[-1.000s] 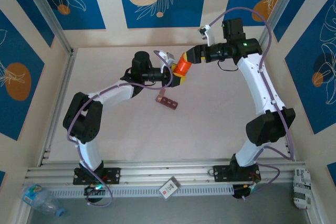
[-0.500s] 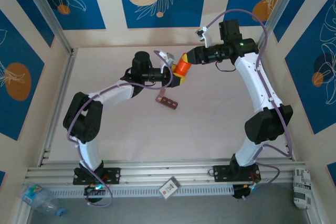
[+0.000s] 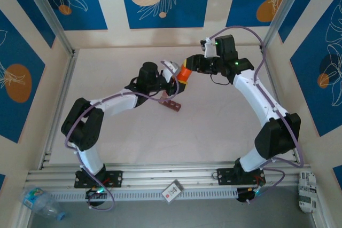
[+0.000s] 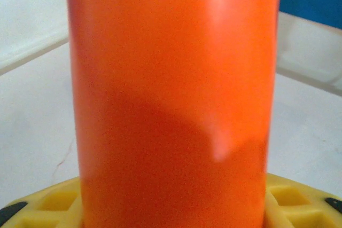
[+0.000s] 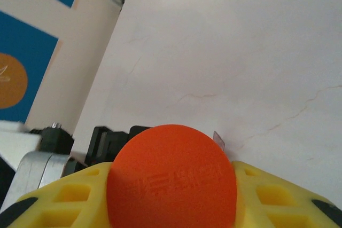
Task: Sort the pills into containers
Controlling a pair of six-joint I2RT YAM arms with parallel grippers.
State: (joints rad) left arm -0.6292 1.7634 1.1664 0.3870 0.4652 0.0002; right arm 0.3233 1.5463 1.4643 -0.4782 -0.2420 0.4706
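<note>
while the small orange cylindrical plastic bottle (image 3: pixel 184 72) is held up off the pale table (image 3: pixel 214 132), it is gripped from both ends. the left gripper (image 3: pixel 175 79) is closed round its body, with yellow fingers (image 4: pixel 48 204) seen against the pale table in the left wrist view. the right gripper (image 3: pixel 189 66) is judged to be pinched on its round embossed end, which is flanked by yellow fingers (image 5: pixel 267 196) in the right wrist view. the short dark reddish-brown strip of four joined square compartments (image 3: pixel 171 103) is laid flat on the table beneath the left jaws, toward the arm bases, and is touched by neither gripper. its long axis is set slantwise, roughly across the bottle's line. the left arm is judged the nearer, so any pouring would have to be directed down and back toward that strip.
</note>
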